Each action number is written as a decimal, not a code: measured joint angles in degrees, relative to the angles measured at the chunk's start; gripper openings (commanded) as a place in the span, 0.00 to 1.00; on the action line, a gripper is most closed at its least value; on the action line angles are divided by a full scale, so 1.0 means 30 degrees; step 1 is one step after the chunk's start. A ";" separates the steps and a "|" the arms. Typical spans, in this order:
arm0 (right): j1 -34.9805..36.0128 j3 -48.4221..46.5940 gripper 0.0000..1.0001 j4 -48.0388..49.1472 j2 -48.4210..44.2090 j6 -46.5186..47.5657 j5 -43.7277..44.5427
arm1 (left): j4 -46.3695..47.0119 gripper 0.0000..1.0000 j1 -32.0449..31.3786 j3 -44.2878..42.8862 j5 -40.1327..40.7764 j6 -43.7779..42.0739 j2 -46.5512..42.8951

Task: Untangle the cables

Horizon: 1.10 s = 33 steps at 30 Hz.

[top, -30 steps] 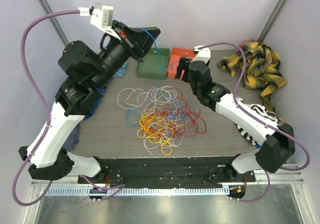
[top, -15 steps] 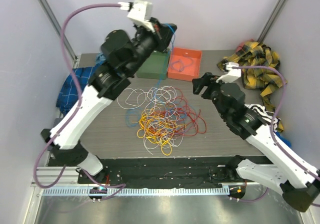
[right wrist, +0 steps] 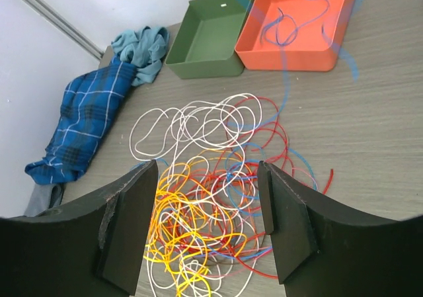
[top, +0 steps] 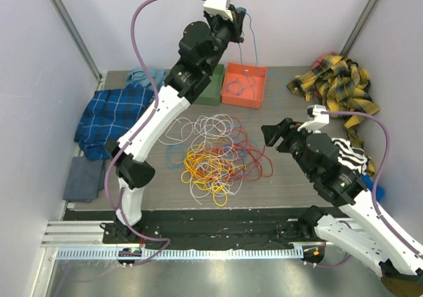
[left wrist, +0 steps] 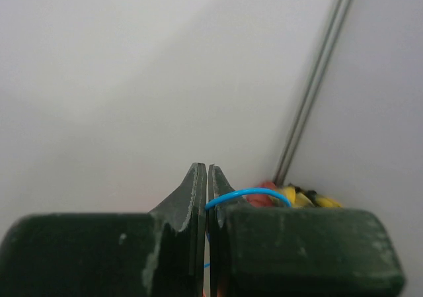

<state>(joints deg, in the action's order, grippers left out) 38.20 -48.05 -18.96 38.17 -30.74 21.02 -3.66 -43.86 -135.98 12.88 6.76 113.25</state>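
My left gripper (top: pixel 236 12) is raised high against the pale back wall (top: pixel 297 19), its jaws pressed together on one blue cable (top: pixel 250 32) that hangs down from them above the orange tray (top: pixel 254 95); in my left wrist view the same blue cable (left wrist: pixel 248 192) arcs out just beside the closed fingertips. My right gripper (top: pixel 272 135) hovers over the right part of the grey wood-grain table (top: pixel 291 178) with its jaws spread wide and nothing between them. The cables (top: pixel 215 155) lie in a loose heap of yellow, orange, red, white and blue loops at the middle of the table. A few blue strands rest inside the orange tray, and the green tray (right wrist: pixel 205 39) touches its left side. A blue plaid cloth (top: pixel 109 115) and a teal cloth (top: pixel 145 77) lie at the far left, a grey cloth (top: pixel 82 181) nearer. A yellow-and-black plaid cloth (top: pixel 340 85) fills the far right corner. A metal post (top: pixel 69 26) runs up the left corner.
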 measured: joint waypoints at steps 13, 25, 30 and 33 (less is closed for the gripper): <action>0.0000 0.1494 0.69 0.0102 -0.0860 -0.0437 0.0248 | 1.0528 0.00 0.1399 -0.2900 0.0197 -0.1792 0.6033; 0.0000 0.2062 0.69 0.0321 0.0117 -0.0525 0.0255 | 1.2437 0.00 0.3147 -0.2266 0.0124 -0.0168 0.8415; 0.0000 0.2543 0.69 0.0299 -0.0160 -0.0561 0.0299 | 1.2407 0.00 0.3024 -0.2630 0.0189 0.0605 0.9646; 0.0000 0.2645 0.69 0.0313 -0.0284 -0.0627 0.0306 | 1.2429 0.01 0.3016 -0.3279 0.0386 0.1144 1.0921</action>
<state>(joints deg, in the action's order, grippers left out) 38.20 -40.12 -18.02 37.32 -32.62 21.93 33.63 -34.81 -145.82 14.04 10.20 146.02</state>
